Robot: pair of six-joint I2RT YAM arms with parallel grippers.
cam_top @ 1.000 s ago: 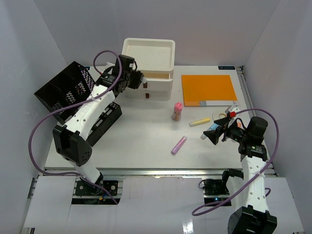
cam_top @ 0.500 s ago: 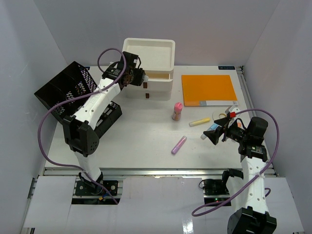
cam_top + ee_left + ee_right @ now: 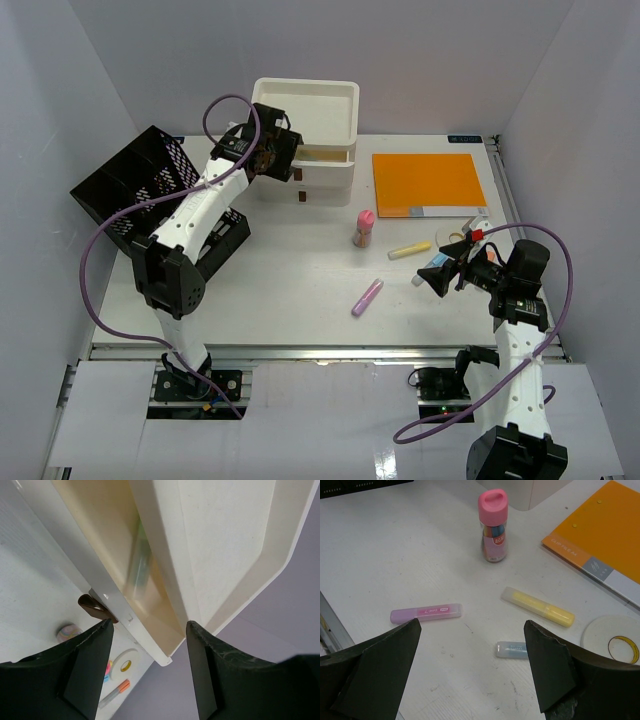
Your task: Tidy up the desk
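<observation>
The white desk (image 3: 290,265) holds a pink highlighter (image 3: 367,297), a yellow highlighter (image 3: 410,249), a pale blue highlighter (image 3: 425,275), a pink-capped bottle (image 3: 364,228) and an orange folder (image 3: 428,183). My left gripper (image 3: 275,152) is open and empty over the pulled-out drawer of the white drawer box (image 3: 305,125). In the left wrist view (image 3: 150,650) a blurred green thing (image 3: 139,570) lies in that drawer. My right gripper (image 3: 445,270) is open and empty well above the desk. In the right wrist view (image 3: 471,630) the blue highlighter (image 3: 511,649) lies between its fingers.
A black mesh rack (image 3: 140,185) stands at the left. A tape roll (image 3: 612,639) lies near the folder (image 3: 600,540). The pink highlighter (image 3: 426,613), yellow highlighter (image 3: 537,606) and bottle (image 3: 493,526) lie ahead of the right gripper. The drawer's brown handle (image 3: 95,608) is beside the left finger.
</observation>
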